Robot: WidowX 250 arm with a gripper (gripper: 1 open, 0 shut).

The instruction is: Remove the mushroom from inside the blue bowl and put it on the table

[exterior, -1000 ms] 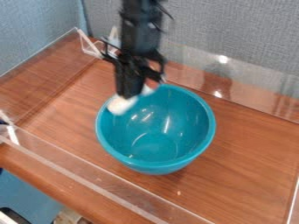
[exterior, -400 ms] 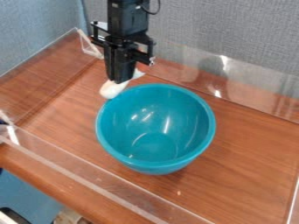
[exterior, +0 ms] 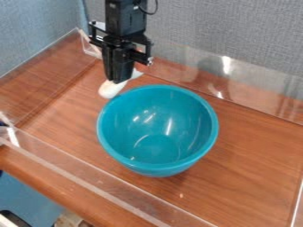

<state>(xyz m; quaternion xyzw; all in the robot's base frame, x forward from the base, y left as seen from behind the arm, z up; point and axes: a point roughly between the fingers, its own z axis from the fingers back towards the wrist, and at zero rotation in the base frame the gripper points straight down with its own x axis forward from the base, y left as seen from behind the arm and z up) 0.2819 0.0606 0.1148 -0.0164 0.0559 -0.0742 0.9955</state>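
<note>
The pincer (exterior: pixel 115 82) is pointing straight down, closed on the mushroom (exterior: pixel 110 88), whose cream-white stem is showing below the black fingers. The mushroom is hanging just outside the blue bowl's (exterior: pixel 158 130) far left rim, above the counter (exterior: pixel 53 93). The blue bowl is sitting upright on the counter, its glossy inside holding nothing.

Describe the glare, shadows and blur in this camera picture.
Camera view: soft overall and low in detail; pale glare streaks inside the blue bowl; reflections on the clear walls and glossy table; gripper is dark, and the mushroom shows only as a whitish blob.
</note>
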